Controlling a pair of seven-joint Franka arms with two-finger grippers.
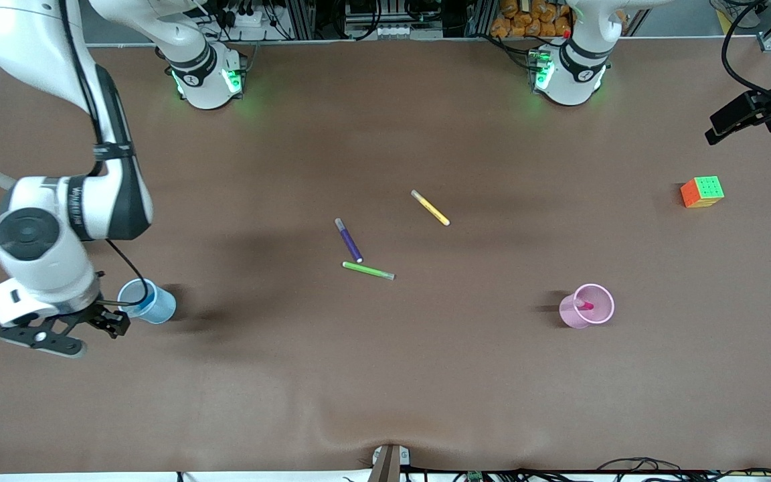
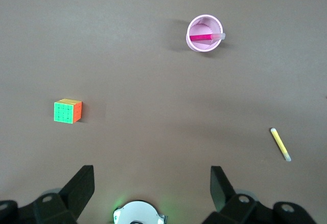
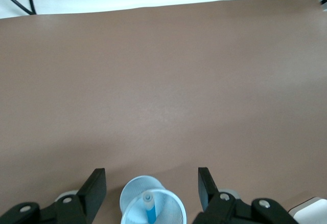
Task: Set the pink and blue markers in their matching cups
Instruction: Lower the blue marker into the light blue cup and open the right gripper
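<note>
While the blue marker (image 3: 149,209) stands in the blue cup (image 1: 151,302), the right gripper (image 3: 148,188) hangs over that cup, jaws wide and empty.

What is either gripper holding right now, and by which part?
Nothing. The right gripper stands open above the blue cup, with the blue marker already inside it. The left gripper is open and empty, waiting.

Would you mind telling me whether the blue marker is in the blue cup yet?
In. The blue marker stands inside the blue cup, leaning on its wall.
</note>
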